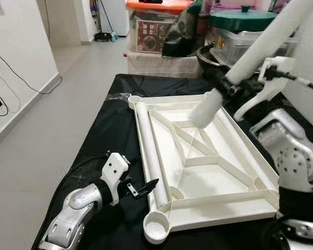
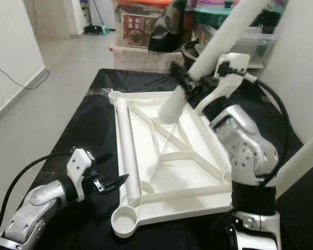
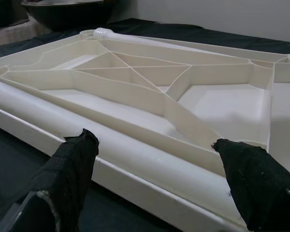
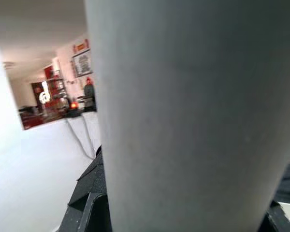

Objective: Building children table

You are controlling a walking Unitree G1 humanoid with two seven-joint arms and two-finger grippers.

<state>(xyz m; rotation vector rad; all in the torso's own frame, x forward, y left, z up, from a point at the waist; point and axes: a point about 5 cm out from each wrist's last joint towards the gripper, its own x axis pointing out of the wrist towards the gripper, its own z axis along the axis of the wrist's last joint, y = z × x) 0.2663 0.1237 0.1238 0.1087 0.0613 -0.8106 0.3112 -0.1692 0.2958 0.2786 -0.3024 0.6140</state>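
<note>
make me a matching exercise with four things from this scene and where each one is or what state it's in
Things:
1. white plastic table leg tube
2. second white leg tube
3. left pincer
4. green pot lid

States:
A. open, beside the upturned white plastic tabletop
B. on stacked storage boxes behind the table
C. lying along the tabletop's left edge
D. held tilted in the right pincer

Pairs: 1-D, 2-C, 3-A, 4-B

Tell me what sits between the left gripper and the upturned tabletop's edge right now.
Nothing: its fingertips already reach over the edge. In the left eye view the left gripper points at the tabletop, with its fingertips over the white leg lying along the left edge.
</note>
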